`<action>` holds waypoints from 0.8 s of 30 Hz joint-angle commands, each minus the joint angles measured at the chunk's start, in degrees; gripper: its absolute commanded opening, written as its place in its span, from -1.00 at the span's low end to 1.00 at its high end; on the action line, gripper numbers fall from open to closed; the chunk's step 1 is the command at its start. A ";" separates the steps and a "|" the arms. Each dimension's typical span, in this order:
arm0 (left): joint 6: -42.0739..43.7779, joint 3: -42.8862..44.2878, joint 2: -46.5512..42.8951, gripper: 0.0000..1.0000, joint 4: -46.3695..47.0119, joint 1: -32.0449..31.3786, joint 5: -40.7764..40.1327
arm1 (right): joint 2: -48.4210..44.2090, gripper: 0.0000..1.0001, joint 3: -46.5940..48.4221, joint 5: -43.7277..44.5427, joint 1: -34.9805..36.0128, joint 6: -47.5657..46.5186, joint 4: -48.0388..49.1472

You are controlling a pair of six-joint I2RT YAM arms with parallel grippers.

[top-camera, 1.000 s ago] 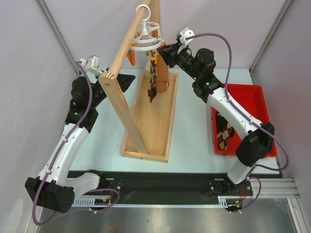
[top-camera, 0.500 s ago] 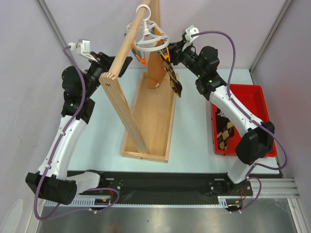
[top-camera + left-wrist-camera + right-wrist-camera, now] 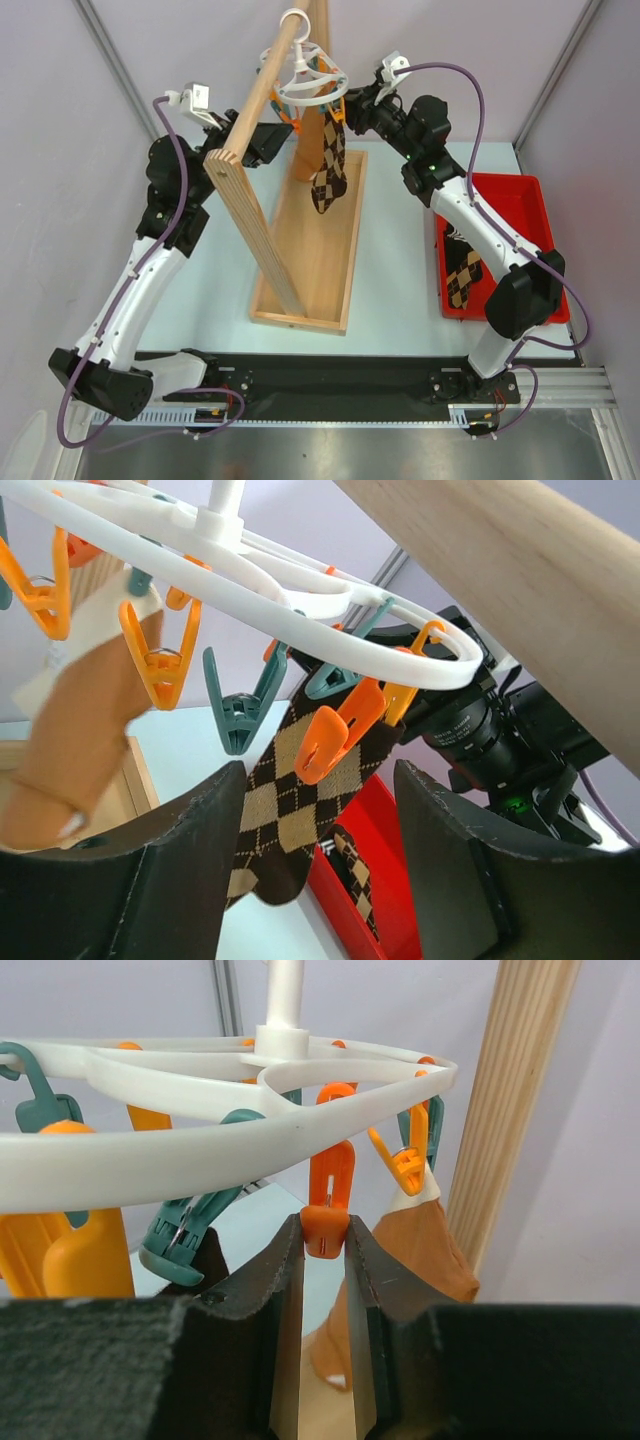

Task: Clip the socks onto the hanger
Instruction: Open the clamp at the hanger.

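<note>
Argyle sock (image 3: 330, 165) has swung back and now hangs straight down from the hanger (image 3: 305, 88). Right gripper (image 3: 323, 1235) fingers are clamped on 1 orange peg (image 3: 329, 1185). Left gripper (image 3: 318, 775) fingers stand apart just beside that sock. Tan sock (image 3: 80, 730) hangs pegged alongside. 1 patterned sock (image 3: 462, 275) lies in the red tray (image 3: 520, 200).

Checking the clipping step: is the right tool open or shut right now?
Shut. In the right wrist view the right tool has its fingers pinching an orange peg of the hanger.
</note>
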 commanded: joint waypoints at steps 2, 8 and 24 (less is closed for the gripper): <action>-0.03 1.61 -0.79 0.30 2.74 -0.31 -2.27 | -0.11 -0.73 1.93 1.12 0.67 0.60 3.40; -1.26 3.45 2.81 0.22 7.22 -0.31 1.76 | -0.55 -0.71 1.84 1.30 0.75 0.08 2.79; -6.70 6.09 6.59 -0.60 11.01 -0.31 7.04 | -3.09 0.32 2.72 1.92 -1.53 2.01 -8.18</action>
